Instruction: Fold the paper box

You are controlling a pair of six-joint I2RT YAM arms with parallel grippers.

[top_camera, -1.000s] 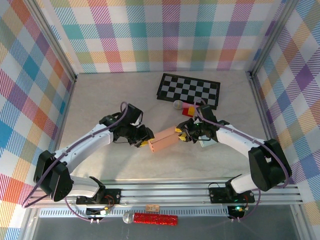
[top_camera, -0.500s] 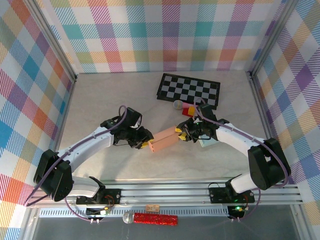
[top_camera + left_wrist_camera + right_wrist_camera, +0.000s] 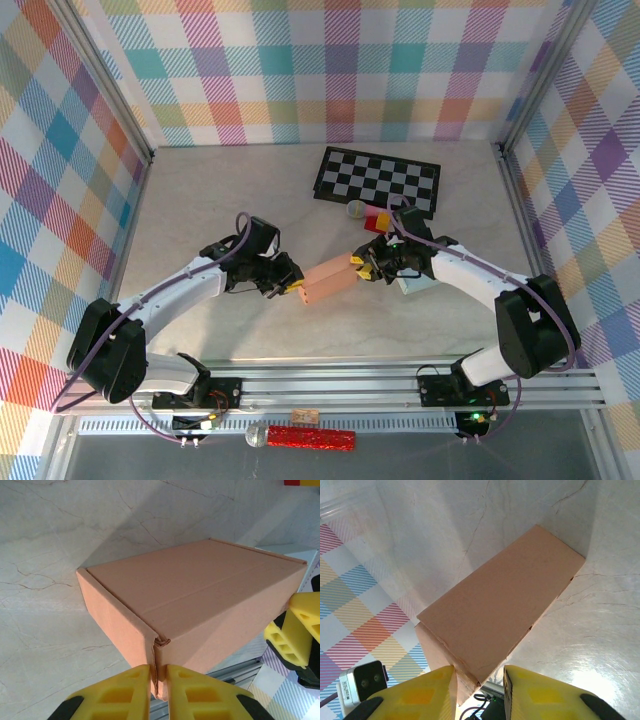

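On the marble worktop, the left tool has just clamped the box by the corner seam at its tips, while the right tool straddles the opposite end, grip unclear, likely bracing the fold.

Overhead view looks down; both wrist views closely face the box.

A tan paper box lies slantwise mid-bench, with the left end effector against its lower-left end and the right end effector against its upper-right end. Behind it lies a checkerboard, with a toy microphone and a red-and-yellow block at its near edge.
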